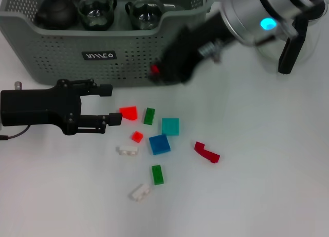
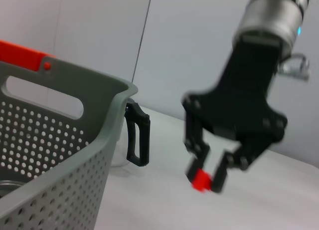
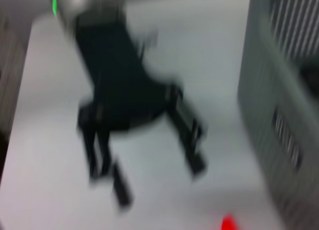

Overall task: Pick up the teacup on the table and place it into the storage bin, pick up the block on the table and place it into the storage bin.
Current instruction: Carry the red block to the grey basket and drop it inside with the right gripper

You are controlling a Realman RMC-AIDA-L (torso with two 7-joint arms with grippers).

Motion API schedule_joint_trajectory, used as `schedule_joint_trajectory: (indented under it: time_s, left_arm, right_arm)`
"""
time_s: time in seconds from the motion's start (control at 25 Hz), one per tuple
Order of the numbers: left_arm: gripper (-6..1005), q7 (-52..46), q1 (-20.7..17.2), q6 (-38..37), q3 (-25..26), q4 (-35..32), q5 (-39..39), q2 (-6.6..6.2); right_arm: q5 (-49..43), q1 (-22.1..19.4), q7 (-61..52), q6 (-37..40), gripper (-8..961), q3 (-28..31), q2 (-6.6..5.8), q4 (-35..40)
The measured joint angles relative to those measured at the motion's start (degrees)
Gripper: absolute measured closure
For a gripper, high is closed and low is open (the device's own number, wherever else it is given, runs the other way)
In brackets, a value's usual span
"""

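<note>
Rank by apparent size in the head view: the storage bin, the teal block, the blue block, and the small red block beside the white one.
1. storage bin, by far the largest.
2. teal block and blue block: they look about alike, so no ranking between them.
3. small red block, smallest.

Blocks [image 1: 159, 144] before the storage bin [image 1: 61, 52] (teacups [image 1: 96, 12] inside)

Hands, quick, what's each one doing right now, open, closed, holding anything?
Left hand: open, empty, well above the table beside the loose blocks.
Right hand: closed on a small red block, in front of the storage bin.
</note>
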State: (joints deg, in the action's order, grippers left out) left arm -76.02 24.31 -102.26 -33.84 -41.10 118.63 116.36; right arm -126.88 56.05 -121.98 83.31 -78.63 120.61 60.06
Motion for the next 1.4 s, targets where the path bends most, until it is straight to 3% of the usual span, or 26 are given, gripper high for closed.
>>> schedule_joint_trajectory:
  time_s: [0.2,0.48,0.68,1.24,1.4]
  left_arm:
    - [201,0.18,-0.04,-0.03,0.37,0.17,0.0,0.18]
    - [202,0.36,0.43,0.01,0.16,0.34,-0.04,1.04]
    - [202,0.34,0.45,-0.02,0.45,0.41,-0.43,1.29]
    - [202,0.33,0.5,0.78,0.56,0.63,-0.5,1.56]
    - [202,0.34,0.41,0.6,0.56,0.67,-0.48,1.59]
  right_arm:
    - [1.66,3.61,-0.48,-14.21,726,-0.44,0.13,-1.96]
    - [2.27,10.13,-0.11,-34.06,714,-0.29,-0.15,-13.68]
    - [2.2,11.89,-0.28,-42.22,705,-0.83,0.1,-19.53]
    - [2.42,9.16,-4.85,-43.37,681,-0.53,-0.22,-19.13]
    - [2.75,7.16,-4.77,-40.62,504,-0.71,-0.07,-14.85]
